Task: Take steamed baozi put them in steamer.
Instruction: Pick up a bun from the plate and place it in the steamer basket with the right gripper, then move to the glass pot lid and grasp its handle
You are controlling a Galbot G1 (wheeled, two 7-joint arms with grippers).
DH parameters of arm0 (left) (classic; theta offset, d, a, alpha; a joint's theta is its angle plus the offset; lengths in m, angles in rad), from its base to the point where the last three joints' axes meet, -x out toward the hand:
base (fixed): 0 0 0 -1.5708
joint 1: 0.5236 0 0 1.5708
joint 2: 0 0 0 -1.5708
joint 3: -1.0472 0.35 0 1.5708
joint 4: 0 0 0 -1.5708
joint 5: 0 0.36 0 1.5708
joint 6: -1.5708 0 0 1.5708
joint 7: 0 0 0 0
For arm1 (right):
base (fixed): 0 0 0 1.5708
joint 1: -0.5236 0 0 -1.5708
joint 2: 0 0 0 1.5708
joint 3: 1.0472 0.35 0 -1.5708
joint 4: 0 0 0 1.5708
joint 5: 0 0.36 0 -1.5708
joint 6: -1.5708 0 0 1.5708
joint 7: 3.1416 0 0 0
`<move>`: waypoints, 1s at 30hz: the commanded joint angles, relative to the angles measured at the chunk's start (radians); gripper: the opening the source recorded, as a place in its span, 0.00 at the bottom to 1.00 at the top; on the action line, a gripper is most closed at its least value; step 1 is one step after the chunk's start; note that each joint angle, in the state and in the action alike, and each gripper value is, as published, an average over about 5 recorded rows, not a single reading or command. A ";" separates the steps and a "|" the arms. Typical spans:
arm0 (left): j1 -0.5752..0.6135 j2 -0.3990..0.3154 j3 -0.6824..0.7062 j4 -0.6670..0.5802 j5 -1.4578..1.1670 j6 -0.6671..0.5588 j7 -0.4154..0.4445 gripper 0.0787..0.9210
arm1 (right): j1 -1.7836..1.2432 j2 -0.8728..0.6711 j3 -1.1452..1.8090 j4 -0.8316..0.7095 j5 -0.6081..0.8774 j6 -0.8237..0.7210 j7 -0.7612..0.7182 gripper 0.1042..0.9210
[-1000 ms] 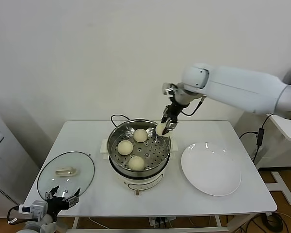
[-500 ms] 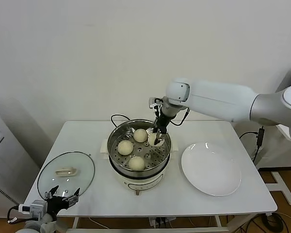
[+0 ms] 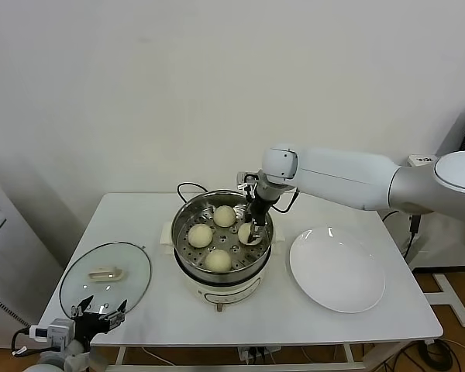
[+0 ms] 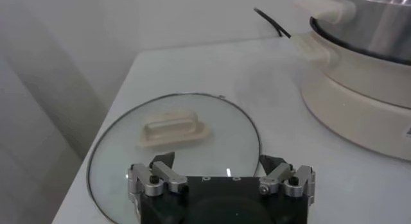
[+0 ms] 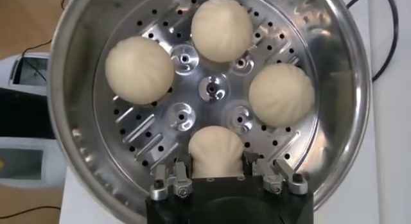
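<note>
The steamer (image 3: 180,240) stands mid-table, shiny steel (image 5: 77,142) with a perforated tray. Three cream-white baozi lie free on the tray (image 3: 225,215) (image 3: 200,235) (image 3: 218,260); the right wrist view shows them too (image 5: 222,27) (image 5: 139,70) (image 5: 281,95). My right gripper (image 3: 252,230) (image 5: 216,167) reaches down inside the pot on its right side. A fourth baozi (image 5: 216,148) rests on the tray between its fingers, which lie against both of its sides. Low at the table's front left corner, my left gripper (image 3: 101,316) (image 4: 218,162) hangs open and holds nothing.
A glass lid (image 3: 105,275) (image 4: 173,126) with a white handle lies flat at the front left, just beyond the left gripper. A white plate (image 3: 337,267) sits to the right of the steamer. A black cord (image 3: 187,187) runs behind the pot on the white table (image 3: 139,225).
My right arm carried the baozi from above the pot's right rim leftward and down onto the tray. The left arm has not moved.
</note>
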 commanded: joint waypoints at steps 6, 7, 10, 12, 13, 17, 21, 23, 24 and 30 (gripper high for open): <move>0.005 -0.001 -0.001 0.003 -0.001 -0.003 0.001 0.88 | 0.010 -0.023 0.039 -0.004 0.016 0.007 -0.038 0.84; 0.006 -0.001 -0.001 0.003 -0.001 -0.003 0.001 0.88 | 0.018 -0.034 0.053 -0.007 0.024 0.010 -0.049 0.85; 0.007 -0.002 -0.002 0.004 -0.001 -0.004 0.001 0.88 | 0.040 -0.086 0.106 -0.014 0.061 0.025 -0.078 0.88; 0.007 -0.003 -0.003 0.004 0.000 -0.004 0.001 0.88 | 0.048 -0.133 0.137 -0.013 0.100 0.040 -0.088 0.88; 0.006 -0.004 -0.004 0.003 0.000 -0.004 0.001 0.88 | 0.046 -0.160 0.157 -0.009 0.127 0.046 -0.086 0.88; -0.002 -0.008 -0.004 0.001 0.000 -0.003 0.000 0.88 | -0.021 -0.265 0.297 0.012 0.233 0.076 -0.006 0.88; -0.008 -0.008 -0.005 -0.002 -0.006 -0.003 -0.001 0.88 | -0.147 -0.369 0.497 0.042 0.305 0.137 0.119 0.88; -0.010 -0.007 -0.008 -0.004 -0.011 -0.003 -0.001 0.88 | -0.231 -0.415 0.601 0.057 0.325 0.178 0.182 0.88; -0.010 -0.005 -0.009 -0.005 -0.013 -0.003 -0.001 0.88 | -0.286 -0.440 0.664 0.066 0.339 0.206 0.218 0.88; -0.012 0.006 -0.011 -0.008 -0.024 -0.011 -0.003 0.88 | -0.597 -0.542 0.978 0.139 0.408 0.375 0.399 0.88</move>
